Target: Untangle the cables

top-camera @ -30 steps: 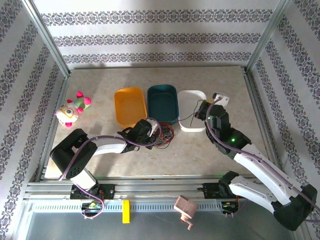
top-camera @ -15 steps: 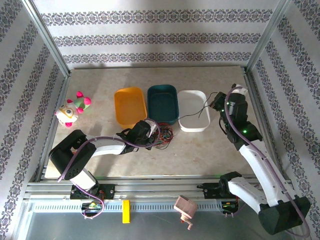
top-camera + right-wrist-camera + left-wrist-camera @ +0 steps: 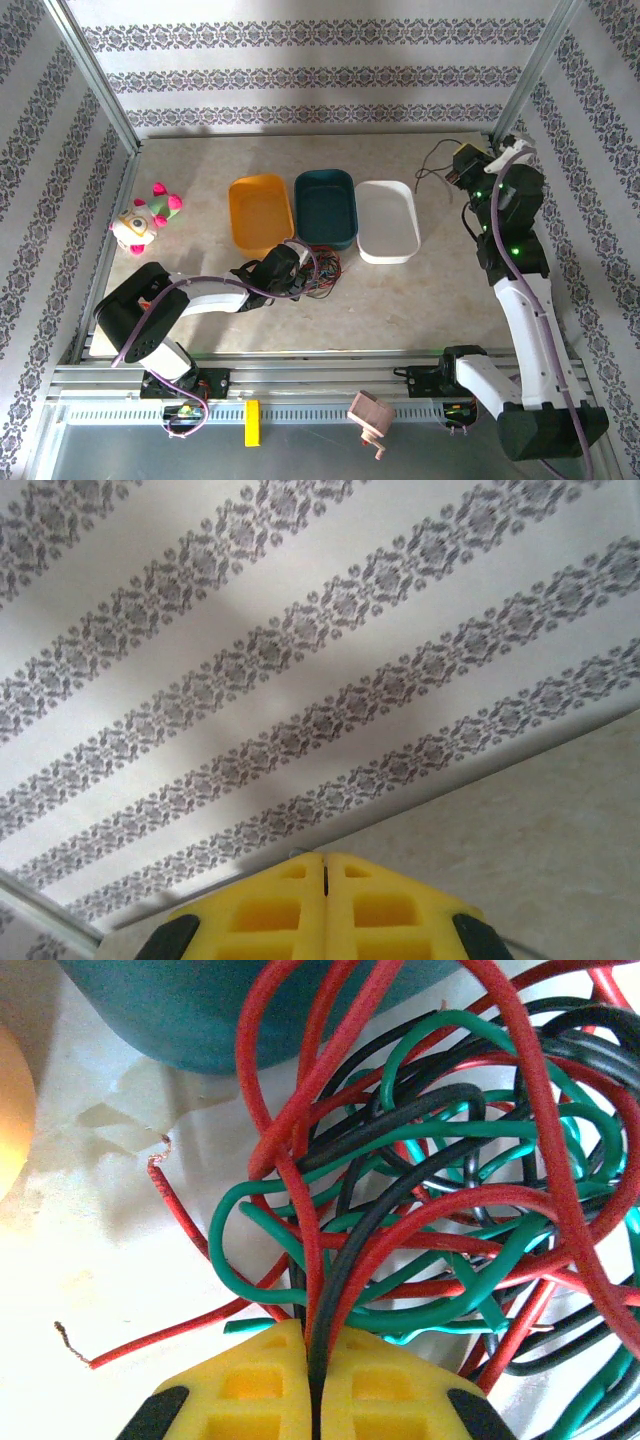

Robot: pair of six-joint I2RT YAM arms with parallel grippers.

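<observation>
You are pulling one strand free while the other arm is anchoring the knot. Your left gripper [image 3: 316, 1348] is sitting with its yellow fingers pressed together on a black strand and a red one at the left edge of the tangle of thin red, black and green cables [image 3: 322, 272]. That tangle is lying on the pale stone-look bench [image 3: 400, 300], just at 6 o'clock of the teal plastic tray [image 3: 325, 205].

Your right gripper [image 3: 462, 166] is hanging raised at about 2 o'clock on the bench, facing the patterned wall. Its fingers are together and, judging from above, they are pinching a single thin dark cable [image 3: 428, 160], which is dangling loose toward 9 o'clock.

A second earlier that right gripper was hovering at the right edge of the white plastic tray [image 3: 388, 220], with the dark cable trailing across the tray. It has since swung out and up to the far right, and the cable is now clear of both the tray and the knot. The left gripper has barely shifted.

Next, you are probably looking to lay this freed cable down well apart from the knot, then come back for another strand. Keep the left clamp firm so the knot is not dragged along.
</observation>
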